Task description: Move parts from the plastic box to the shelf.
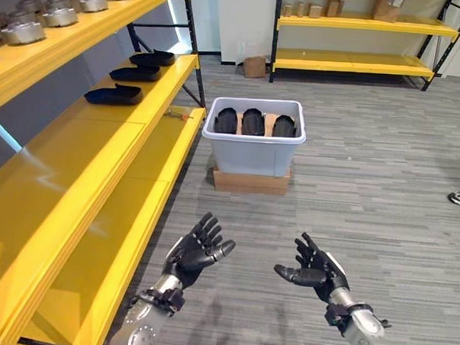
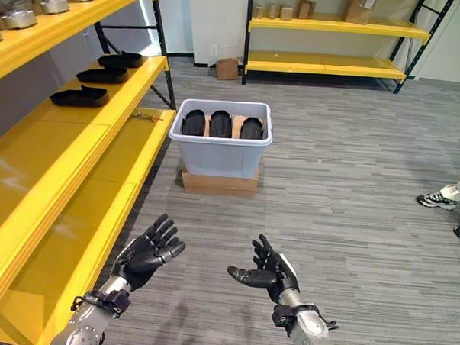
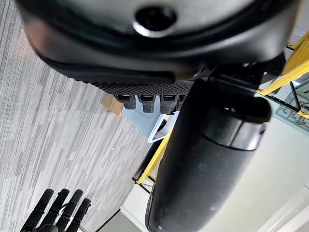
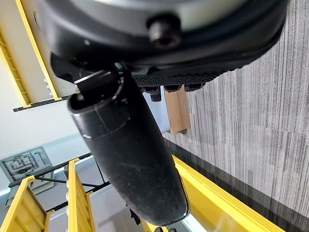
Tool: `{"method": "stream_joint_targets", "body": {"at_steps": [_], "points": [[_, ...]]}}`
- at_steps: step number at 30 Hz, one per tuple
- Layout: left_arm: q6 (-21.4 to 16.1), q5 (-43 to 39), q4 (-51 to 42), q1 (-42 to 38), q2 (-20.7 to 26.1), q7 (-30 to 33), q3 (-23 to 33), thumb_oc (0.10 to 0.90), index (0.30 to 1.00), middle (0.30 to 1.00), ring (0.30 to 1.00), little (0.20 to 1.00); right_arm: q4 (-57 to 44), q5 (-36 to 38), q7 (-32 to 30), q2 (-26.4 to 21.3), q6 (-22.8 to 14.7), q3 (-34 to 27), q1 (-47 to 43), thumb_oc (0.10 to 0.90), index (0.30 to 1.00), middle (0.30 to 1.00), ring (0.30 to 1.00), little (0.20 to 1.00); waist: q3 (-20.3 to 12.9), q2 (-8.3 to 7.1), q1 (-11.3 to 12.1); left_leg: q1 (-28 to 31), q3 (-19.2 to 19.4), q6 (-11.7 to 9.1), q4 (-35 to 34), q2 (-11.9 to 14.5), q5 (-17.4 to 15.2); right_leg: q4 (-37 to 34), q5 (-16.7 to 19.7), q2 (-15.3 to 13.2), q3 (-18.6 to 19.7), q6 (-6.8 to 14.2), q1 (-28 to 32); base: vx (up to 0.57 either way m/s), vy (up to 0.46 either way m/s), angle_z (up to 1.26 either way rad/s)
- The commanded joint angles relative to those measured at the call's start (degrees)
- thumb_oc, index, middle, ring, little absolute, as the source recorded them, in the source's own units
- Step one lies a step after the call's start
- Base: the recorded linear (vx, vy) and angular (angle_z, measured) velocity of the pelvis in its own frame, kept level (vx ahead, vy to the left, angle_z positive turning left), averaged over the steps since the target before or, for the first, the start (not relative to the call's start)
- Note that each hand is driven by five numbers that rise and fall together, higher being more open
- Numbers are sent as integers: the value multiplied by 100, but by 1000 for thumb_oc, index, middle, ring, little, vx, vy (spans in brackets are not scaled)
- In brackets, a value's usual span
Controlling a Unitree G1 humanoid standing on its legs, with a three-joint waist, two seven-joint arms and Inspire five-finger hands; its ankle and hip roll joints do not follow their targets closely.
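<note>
Nearest, left hand (image 1: pixel 197 252) and right hand (image 1: pixel 317 272) raised palms facing each other over grey carpet (image 1: pixel 367 186), fingers spread loose, holding nothing. Farther off, black parts (image 1: pixel 253 121) upright inside plastic box (image 1: pixel 253 154) atop cardboard (image 1: pixel 250 181), beside yellow shelf (image 1: pixel 76 189).

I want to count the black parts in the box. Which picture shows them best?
The left eye view: three black parts stand in a row inside the plastic box, seen from above. The right eye view shows them almost as well. The wrist views catch just a bit of the box.
</note>
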Motion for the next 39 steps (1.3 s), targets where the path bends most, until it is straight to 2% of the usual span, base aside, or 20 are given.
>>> {"method": "stream_joint_targets", "body": {"at_steps": [1, 2, 3, 4, 6, 8, 9, 11, 12, 15, 16, 18, 21, 26, 30, 32, 34, 35, 36, 39], "points": [[-353, -418, -61, -582, 127, -243, 94, 900, 1000, 1000, 1000, 1000, -737, -21, -4, -5, -455, -144, -579, 900, 1000, 1000, 1000, 1000, -217, -276, 41, 219, -126, -165, 228, 139, -658, 502, -225, -462, 11, 438, -266, 22, 157, -3], [-405, -415, -61, -583, 123, -292, 76, 900, 1000, 1000, 1000, 1000, -762, -22, -60, -5, -473, -160, -579, 900, 1000, 1000, 1000, 1000, -197, -286, 39, 170, -92, -116, 273, 121, -676, 638, -265, -491, 40, 459, -325, -44, 197, -4], [-380, -436, -63, -690, 140, -285, 5, 900, 1000, 1000, 1000, 1000, -767, 105, -144, 11, -516, -223, -571, 900, 1000, 1000, 1000, 1000, -73, -282, -6, 32, -68, 45, 401, 83, -709, 1325, -394, -529, 83, 491, -615, -62, 192, -3], [-359, -404, -48, -723, 149, -270, -16, 900, 1000, 1000, 1000, 1000, -761, 138, -170, 22, -524, -248, -570, 900, 1000, 1000, 1000, 1000, -29, -285, -23, -1, -61, 101, 427, 63, -715, 1604, -354, -552, 104, 530, -764, -79, 166, -5], [-383, -358, -5, -757, 165, -245, -34, 900, 1000, 1000, 1000, 1000, -777, 148, -160, 65, -622, -272, -554, 900, 1000, 1000, 1000, 1000, 134, -275, -53, -30, -47, 205, 477, 62, -729, 2545, -55, -604, 137, 671, -1232, -44, 62, 8], [-370, -306, -7, -758, 184, -275, -19, 900, 1000, 1000, 1000, 1000, -818, 136, -166, 74, -688, -290, -528, 900, 1000, 1000, 1000, 1000, 250, -284, -69, -16, -19, 228, 513, 63, -757, 2935, 153, -619, 126, 726, -1526, 42, 18, 1], [-366, -295, -23, -741, 195, -279, -7, 900, 1000, 1000, 1000, 1000, -810, 216, -146, 86, -728, -332, -498, 900, 1000, 1000, 1000, 1000, 323, -302, -106, 52, -5, 202, 510, 58, -782, 2888, 310, -598, 129, 755, -1690, 125, -24, -3], [-337, -285, -67, -711, 220, -276, 9, 900, 1000, 1000, 1000, 1000, -812, 447, -77, 108, -717, -408, -458, 900, 1000, 1000, 1000, 1000, 380, -321, -166, 142, -15, 142, 497, 66, -807, 2533, 345, -525, 139, 754, -1726, 233, -93, -1], [-319, -280, -164, -651, 240, -237, 8, 900, 1000, 1000, 1000, 1000, -945, 447, -25, 128, -689, -476, -385, 900, 1000, 1000, 1000, 1000, 393, -374, -231, 198, -51, 88, 495, 37, -850, 1909, 390, -446, 183, 744, -1694, 247, -120, -3], [-363, -244, -226, -536, 239, -298, -24, 900, 1000, 1000, 1000, 1000, -1196, 421, -95, 120, -719, -528, -240, 900, 1000, 1000, 1000, 1000, 393, -436, -346, 318, -114, 43, 449, -46, -955, 1100, 623, -361, 331, 755, -1732, 264, -125, 6], [-381, -264, -270, -427, 248, -370, -39, 900, 1000, 1000, 1000, 1000, -1315, 351, -192, 125, -787, -583, -106, 900, 1000, 1000, 1000, 1000, 385, -462, -436, 423, -159, 69, 435, -99, -1067, 937, 808, -345, 524, 822, -1871, 430, -169, 13], [-374, -341, -288, -325, 203, -422, -76, 900, 1000, 1000, 1000, 1000, -1361, 345, -318, 90, -872, -715, 7, 900, 1000, 1000, 1000, 1000, 337, -458, -512, 482, -156, 69, 486, -110, -1148, 790, 721, -332, 595, 761, -1817, 351, -138, 39], [-353, -439, -333, -266, 135, -379, -142, 900, 1000, 1000, 1000, 1000, -1286, 966, -303, 138, -903, -780, -63, 900, 1000, 1000, 1000, 1000, 251, -448, -505, 475, 12, 37, 658, -42, -1231, 783, 585, -368, 434, 659, -1712, 252, -152, 42], [-595, -520, -345, -296, 50, -213, -109, 900, 1000, 1000, 1000, 1000, -1458, 710, -307, 51, -910, -744, -99, 900, 1000, 1000, 1000, 1000, 26, -392, -549, 466, 137, -68, 1064, 164, -1425, 961, 96, -264, 317, 341, -1457, 290, -187, -1], [-645, -426, -354, -399, -43, -76, -41, 900, 1000, 1000, 1000, 1000, -1322, 714, -269, -18, -864, -752, -159, 900, 1000, 1000, 1000, 1000, -55, -373, -526, 216, -112, -220, 1756, 305, -1133, 971, -116, -58, 489, 87, -1296, 239, -194, -14], [-1044, 129, -369, -439, -37, 44, -38, 900, 1000, 1000, 1000, 1000, -1275, 641, -234, -48, -860, -755, -178, 900, 1000, 1000, 1000, 1000, -82, -362, -523, 109, -167, -296, 2313, 296, -1041, 968, -210, -3, 509, -33, -1247, 151, -140, -8], [-1258, 284, -450, -437, 22, 199, -7, 900, 1000, 1000, 1000, 1000, -1251, 631, -174, -98, -868, -785, -133, 900, 1000, 1000, 1000, 1000, -75, -344, -506, -168, -210, -417, 3124, 296, -771, 957, -315, 52, 473, -175, -1162, 130, -150, -13], [-1248, -13, -518, -411, 47, 272, 128, 900, 1000, 1000, 1000, 1000, -1217, 588, -117, -117, -920, -796, -55, 900, 1000, 1000, 1000, 1000, -30, -368, -475, -592, -195, -494, 3934, 340, -488, 937, -362, 59, 480, -282, -1059, 173, -171, -7], [-1288, -4, -441, -439, 61, 302, 285, 900, 1000, 1000, 1000, 1000, -1185, 596, -45, -111, -898, -816, 26, 900, 1000, 1000, 1000, 1000, 13, -372, -478, -1096, -194, -484, 4401, 471, -317, 957, -399, 81, 512, -356, -971, 155, -134, 0], [-1375, 14, -301, -456, 102, 284, 384, 900, 1000, 1000, 1000, 1000, -1155, 541, 98, -125, -886, -852, 100, 900, 1000, 1000, 1000, 1000, 69, -337, -502, -1360, -146, -458, 4243, 603, -234, 987, -457, 123, 586, -364, -871, 141, -7, -7]]}}
